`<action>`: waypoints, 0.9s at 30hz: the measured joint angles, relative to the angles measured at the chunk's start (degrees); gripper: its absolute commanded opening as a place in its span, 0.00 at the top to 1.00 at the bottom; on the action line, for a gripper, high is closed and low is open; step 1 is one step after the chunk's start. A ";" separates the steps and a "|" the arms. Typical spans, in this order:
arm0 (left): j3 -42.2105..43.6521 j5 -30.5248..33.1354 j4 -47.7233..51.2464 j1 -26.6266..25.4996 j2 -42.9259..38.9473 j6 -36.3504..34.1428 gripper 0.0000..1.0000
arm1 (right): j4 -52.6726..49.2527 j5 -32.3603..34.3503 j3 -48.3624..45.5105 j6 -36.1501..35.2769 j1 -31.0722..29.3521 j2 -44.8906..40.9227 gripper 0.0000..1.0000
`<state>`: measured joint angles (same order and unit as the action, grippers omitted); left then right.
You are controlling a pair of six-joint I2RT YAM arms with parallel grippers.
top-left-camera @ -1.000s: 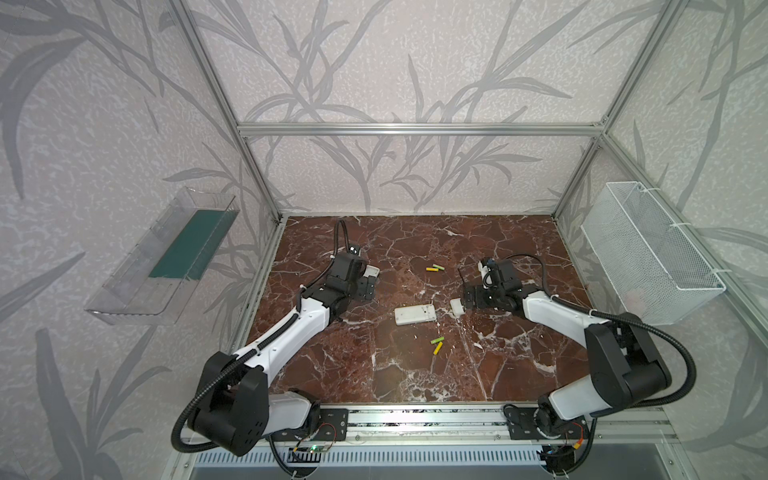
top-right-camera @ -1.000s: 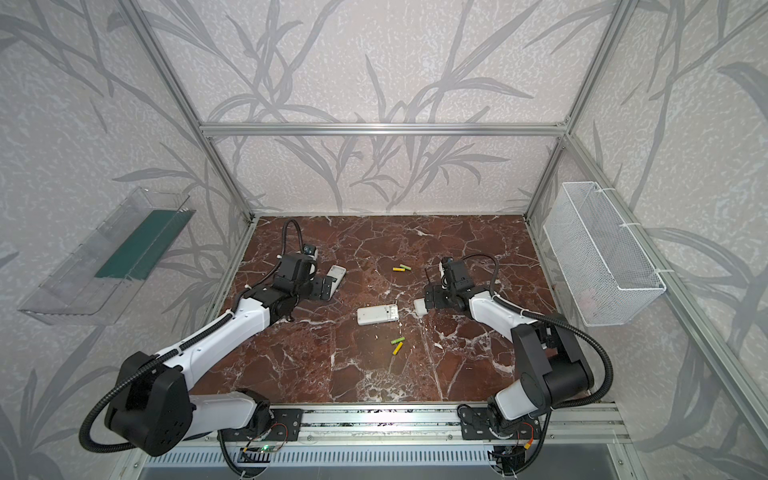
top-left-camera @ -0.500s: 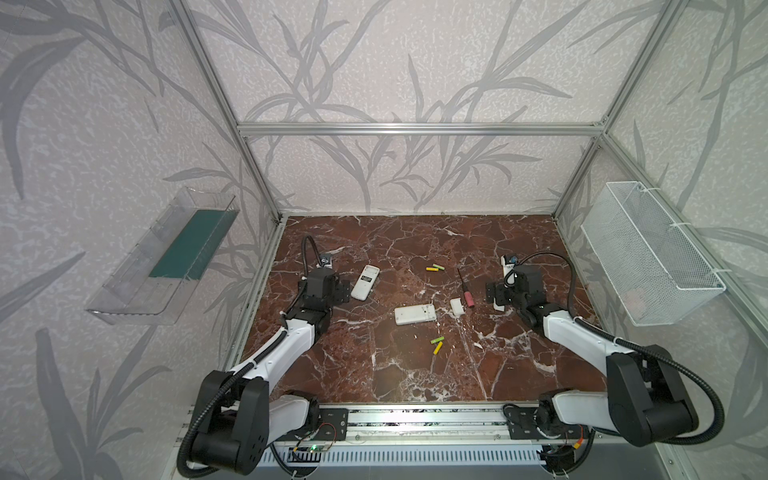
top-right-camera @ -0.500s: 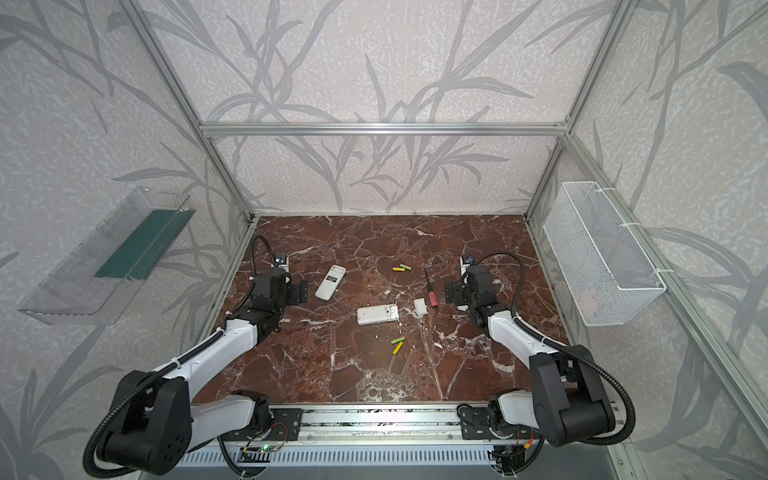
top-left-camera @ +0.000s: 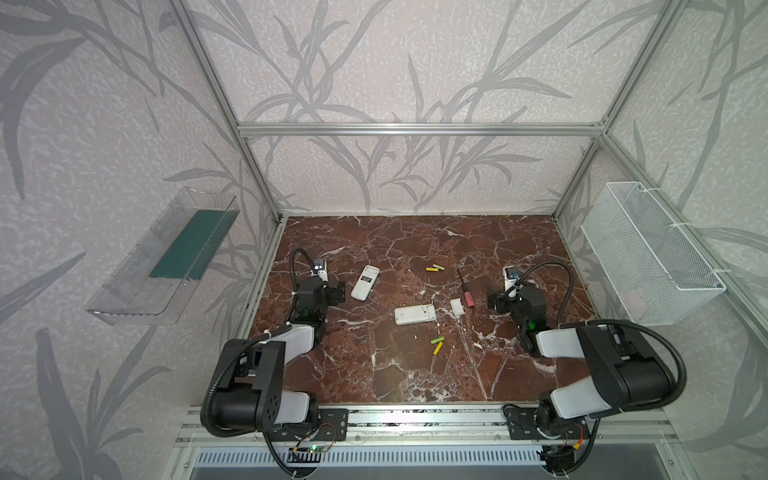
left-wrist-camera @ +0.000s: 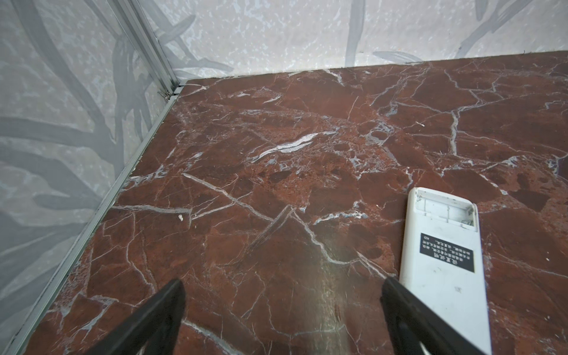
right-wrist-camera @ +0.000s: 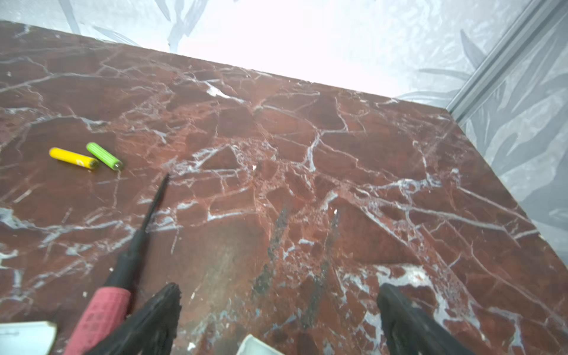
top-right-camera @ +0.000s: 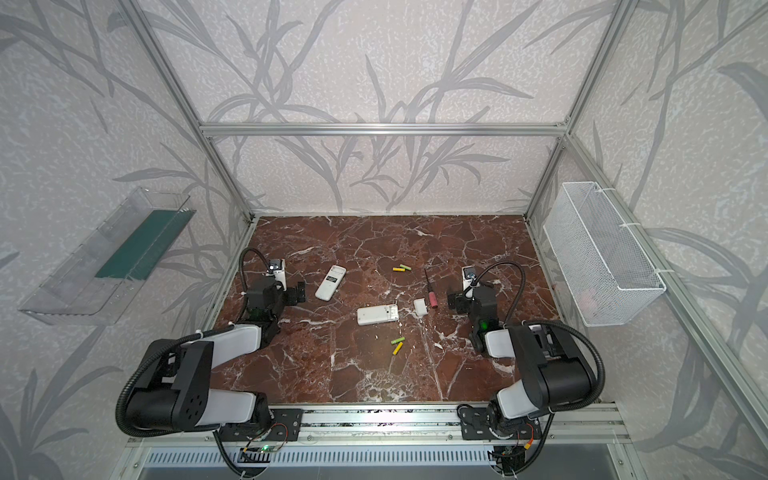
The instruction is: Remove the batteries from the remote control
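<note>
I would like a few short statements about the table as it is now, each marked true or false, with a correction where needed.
1. The left gripper and the right gripper are both open and empty. True.
2. The right gripper holds the screwdriver. False: it lies on the table, next to that gripper.
3. Four batteries lie loose on the table, in two pairs. True.
4. The remote beside the left gripper has its battery compartment covered. False: the compartment is open and empty.
</note>
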<state>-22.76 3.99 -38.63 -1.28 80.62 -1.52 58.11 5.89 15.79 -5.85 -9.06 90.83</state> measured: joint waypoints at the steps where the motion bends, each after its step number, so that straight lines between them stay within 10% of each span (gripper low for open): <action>1: 0.33 -0.74 -1.49 0.66 0.76 0.13 0.01 | 0.39 0.02 -0.76 0.00 0.24 0.98 0.01; 27: 2.19 0.15 -13.73 3.30 8.83 2.60 0.01 | -1.42 1.20 5.46 1.51 1.53 0.59 0.01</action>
